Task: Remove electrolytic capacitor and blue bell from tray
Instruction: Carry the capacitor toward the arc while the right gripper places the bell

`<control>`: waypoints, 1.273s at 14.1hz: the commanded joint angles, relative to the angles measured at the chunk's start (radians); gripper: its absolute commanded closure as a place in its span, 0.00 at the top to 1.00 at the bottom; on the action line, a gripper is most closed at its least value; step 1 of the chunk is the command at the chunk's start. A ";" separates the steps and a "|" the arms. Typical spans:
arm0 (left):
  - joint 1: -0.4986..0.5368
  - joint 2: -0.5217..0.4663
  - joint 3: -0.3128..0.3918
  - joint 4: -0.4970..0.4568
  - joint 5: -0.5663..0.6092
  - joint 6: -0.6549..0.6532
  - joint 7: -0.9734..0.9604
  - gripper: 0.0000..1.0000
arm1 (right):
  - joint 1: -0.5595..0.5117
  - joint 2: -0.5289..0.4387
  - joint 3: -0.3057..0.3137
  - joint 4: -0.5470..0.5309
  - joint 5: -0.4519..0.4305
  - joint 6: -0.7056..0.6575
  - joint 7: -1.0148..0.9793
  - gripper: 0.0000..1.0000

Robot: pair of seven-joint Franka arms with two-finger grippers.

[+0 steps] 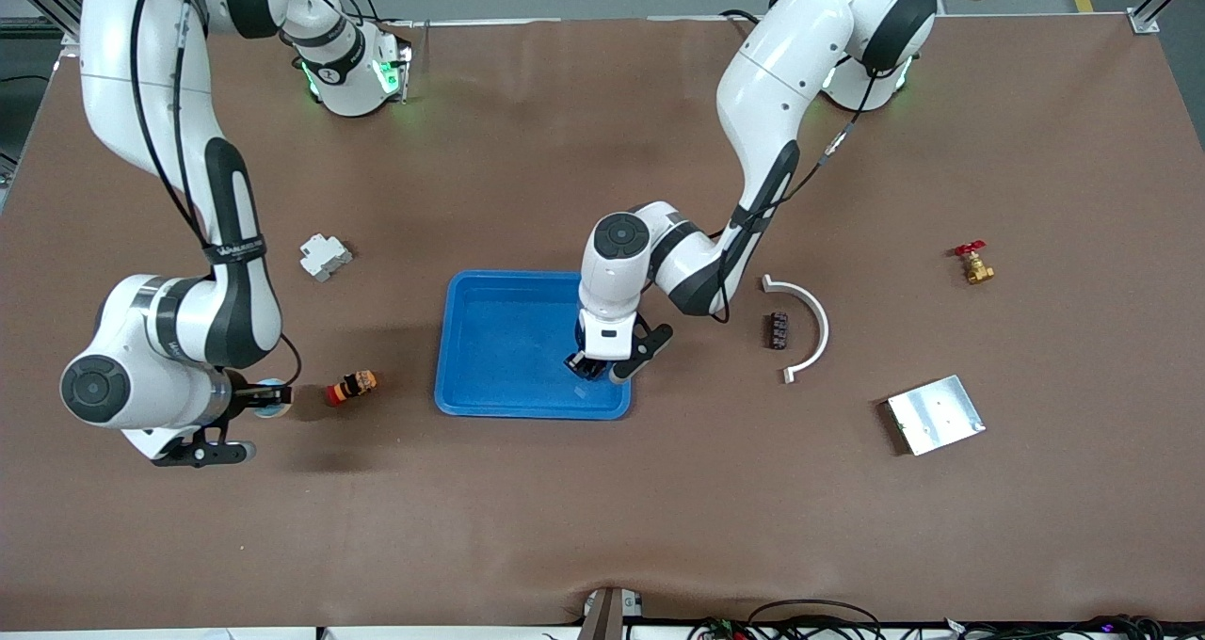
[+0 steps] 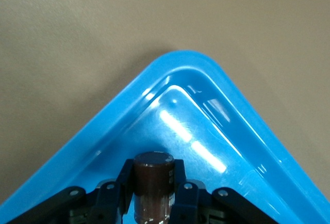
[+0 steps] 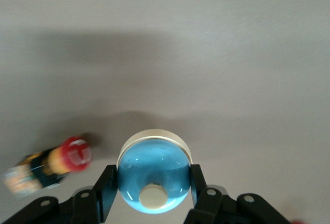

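Over near corner of shallow blue plastic tray point(image 1: 499, 339), twd left arm's end: left gripper point(image 1: 595, 369) hanging low, fingers point(image 2: 178, 182) clamping dark brown cylindrical capacitor point(image 2: 153, 182). Seeing capacitor's flat end pointing out from jaws in left wrist view, w/ tray's rounded corner rim just past it. Not able to tell whether capacitor is touching tray floor.

Over bare brown table covering point(image 1: 602, 527) twd right arm's end, well apart from tray: right gripper point(image 1: 268, 397) gripping round blue bell w/ cream button on top point(image 3: 153, 180), pads pressing on both sides of dome. Casting dark shadow on covering below.

Lying on covering betw. bell and tray, just beside right gripper: small cylindrical part w/ red cap and orange-black body point(image 1: 351, 387), on its side.

Sitting farther from front cam than that part, still at right arm's end: white plastic block-shaped module point(image 1: 325, 256).

Resting twd left arm's end, beside tray: white curved plastic arc piece point(image 1: 808, 325), w/ small dark ridged connector block point(image 1: 778, 329) inside its curve, near but not touching.

Lying nearer to front cam than arc: square silver metal plate point(image 1: 935, 415), flat on covering.

Sitting farthest twd left arm's end: brass valve w/ red handle point(image 1: 974, 263), well apart from everything else.
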 commanded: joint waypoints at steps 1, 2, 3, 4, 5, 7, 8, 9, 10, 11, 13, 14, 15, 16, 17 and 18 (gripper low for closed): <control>0.005 -0.059 0.008 -0.002 -0.010 -0.079 0.074 0.00 | -0.008 -0.025 0.009 -0.043 0.028 0.039 -0.032 0.00; 0.010 -0.071 0.005 -0.002 -0.014 -0.104 0.093 0.00 | -0.008 -0.018 0.009 -0.044 0.032 0.045 -0.035 0.00; 0.024 -0.079 0.002 -0.002 -0.011 -0.127 0.105 0.00 | -0.009 -0.007 0.009 -0.044 0.035 0.055 -0.032 0.00; 0.036 -0.099 -0.002 -0.005 -0.013 -0.148 0.131 0.00 | -0.008 0.001 0.009 -0.049 0.051 0.067 -0.030 0.00; 0.045 -0.111 -0.020 -0.011 -0.016 -0.165 0.157 0.00 | -0.008 0.005 0.009 -0.051 0.070 0.067 -0.032 0.00; 0.097 -0.143 -0.067 -0.017 -0.020 -0.217 0.220 0.00 | -0.009 0.016 0.009 -0.051 0.075 0.065 -0.032 0.00; 0.123 -0.162 -0.086 -0.022 -0.020 -0.248 0.267 0.00 | -0.009 0.021 0.009 -0.051 0.075 0.067 -0.032 0.08; 0.140 -0.184 -0.101 -0.037 -0.020 -0.282 0.321 0.00 | -0.009 0.022 0.009 -0.049 0.075 0.067 -0.032 0.30; 0.155 -0.214 -0.107 -0.063 -0.020 -0.303 0.376 0.00 | -0.009 0.022 0.009 -0.049 0.075 0.065 -0.030 0.56; 0.160 -0.249 -0.107 -0.104 -0.020 -0.308 0.436 0.00 | -0.009 0.022 0.009 -0.046 0.075 0.065 -0.032 0.61; 0.197 -0.330 -0.109 -0.193 -0.020 -0.308 0.572 0.00 | -0.009 0.019 0.009 -0.040 0.076 0.056 -0.032 0.95; 0.212 -0.365 -0.110 -0.235 -0.020 -0.308 0.628 0.00 | -0.009 0.015 0.009 -0.038 0.075 0.055 -0.035 1.00; 0.225 -0.398 -0.111 -0.267 -0.020 -0.308 0.663 0.00 | -0.009 0.010 0.009 -0.034 0.076 0.053 -0.035 1.00; 0.243 -0.421 -0.111 -0.293 -0.020 -0.308 0.698 0.00 | -0.006 -0.001 0.009 -0.029 0.076 0.045 -0.033 1.00; 0.254 -0.439 -0.111 -0.316 -0.020 -0.308 0.734 0.00 | -0.006 -0.017 0.007 -0.026 0.075 0.023 -0.033 1.00; 0.267 -0.456 -0.111 -0.339 -0.020 -0.308 0.767 0.00 | -0.006 -0.042 0.007 -0.012 0.075 -0.011 -0.033 1.00</control>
